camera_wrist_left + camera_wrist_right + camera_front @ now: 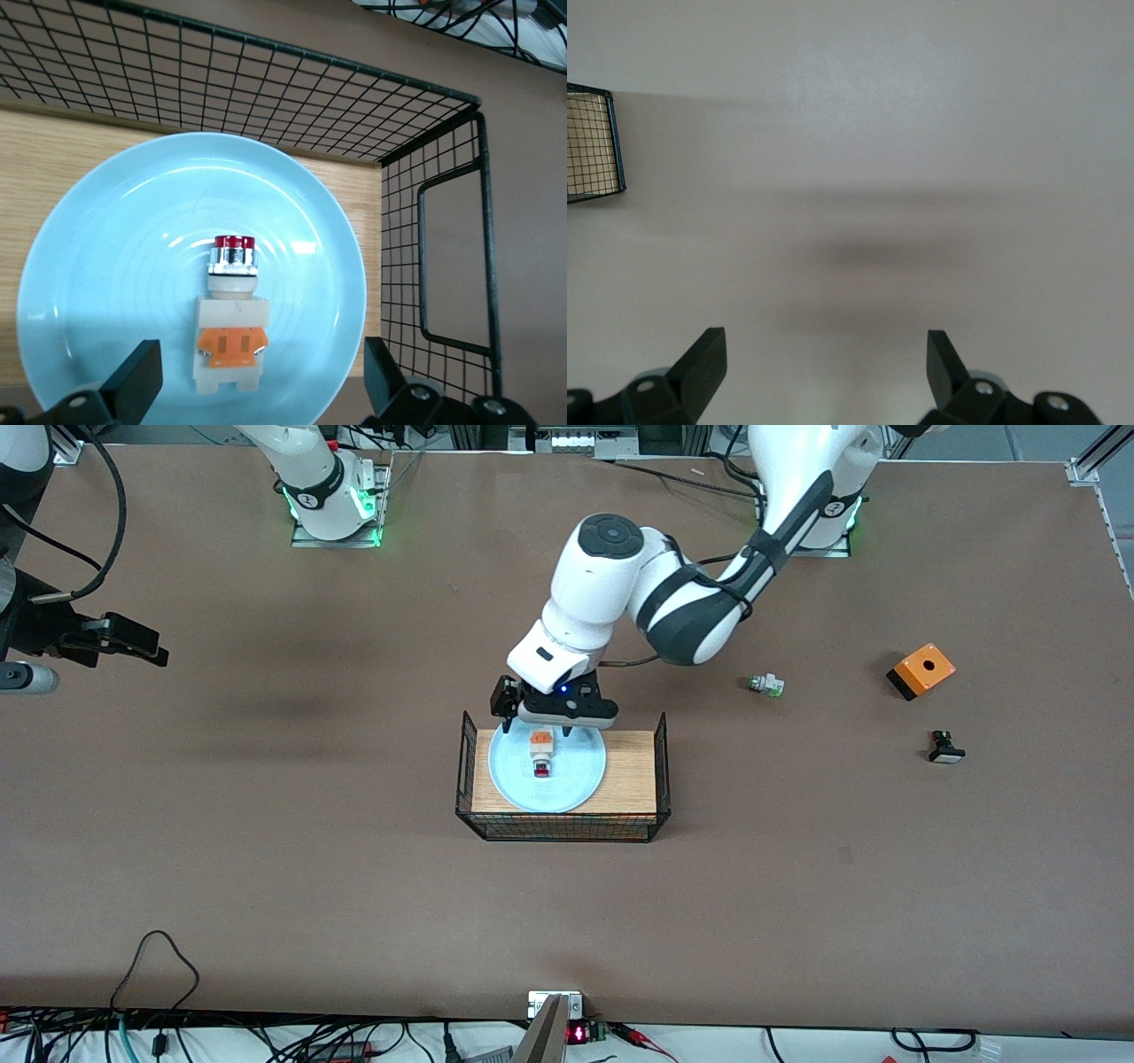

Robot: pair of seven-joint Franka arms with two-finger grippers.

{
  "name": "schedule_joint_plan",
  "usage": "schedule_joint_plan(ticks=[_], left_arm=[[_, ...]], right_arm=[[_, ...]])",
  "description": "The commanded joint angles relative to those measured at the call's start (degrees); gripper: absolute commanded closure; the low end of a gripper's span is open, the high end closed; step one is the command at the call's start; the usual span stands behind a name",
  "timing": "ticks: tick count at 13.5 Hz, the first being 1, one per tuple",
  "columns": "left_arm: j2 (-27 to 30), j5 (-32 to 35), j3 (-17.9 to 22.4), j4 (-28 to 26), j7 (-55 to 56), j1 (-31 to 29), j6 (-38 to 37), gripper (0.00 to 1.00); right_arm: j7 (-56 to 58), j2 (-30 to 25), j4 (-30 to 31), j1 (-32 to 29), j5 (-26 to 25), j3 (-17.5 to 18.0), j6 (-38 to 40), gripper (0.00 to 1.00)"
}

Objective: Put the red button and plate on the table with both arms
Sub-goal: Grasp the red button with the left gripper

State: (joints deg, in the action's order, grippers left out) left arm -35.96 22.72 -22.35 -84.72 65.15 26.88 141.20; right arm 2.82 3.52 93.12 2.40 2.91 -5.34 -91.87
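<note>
The red button (541, 755) lies on the pale blue plate (503, 778), red cap toward the front camera. The plate rests on the wood top of a black wire rack (567, 828) in the middle of the brown table (266, 850). My left gripper (537, 731) is open just over the button's white and orange end. In the left wrist view its fingers straddle the button (232, 319) over the plate (97, 266) without touching it. My right gripper (142, 646) waits open and empty over bare table toward the right arm's end, as its wrist view (824, 354) shows.
Toward the left arm's end of the table lie a white piece with a green end (766, 685), an orange box with a hole (921, 670) and a small black part (945, 748). The rack has raised wire sides (452, 257). Cables run along the front edge.
</note>
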Motion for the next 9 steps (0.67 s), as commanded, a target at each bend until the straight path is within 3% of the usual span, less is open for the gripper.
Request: schedule_joint_plan(ticks=[1,5,6,8,9], left_arm=[[-1.0,2.2,5.6,2.3,2.2,4.6,-0.7,0.00],[-3.1,2.2,8.1,2.7,2.2,6.4,-0.5,0.00],[-3.1,2.2,8.0,2.7,2.2,6.4,-0.5,0.07],[-3.1,2.2,8.0,2.7,2.5,6.4,-0.5,0.39],[-3.2,2.2,8.0,2.7,2.9,6.5,-0.4,0.46]], right_arm=[[0.8,0.4,-0.5,-0.4,0.4,0.2,-0.6,0.00],[0.9,0.6,-0.5,-0.4,0.3,0.2,-0.6,0.00],[0.7,0.6,-0.5,-0.4,0.3,0.2,-1.0,0.00],[0.3,0.6,-0.5,-0.4,0.5,0.2,-1.7,0.00],[0.3,0.8,-0.5,-0.5,1.1,0.2,-1.8,0.00]])
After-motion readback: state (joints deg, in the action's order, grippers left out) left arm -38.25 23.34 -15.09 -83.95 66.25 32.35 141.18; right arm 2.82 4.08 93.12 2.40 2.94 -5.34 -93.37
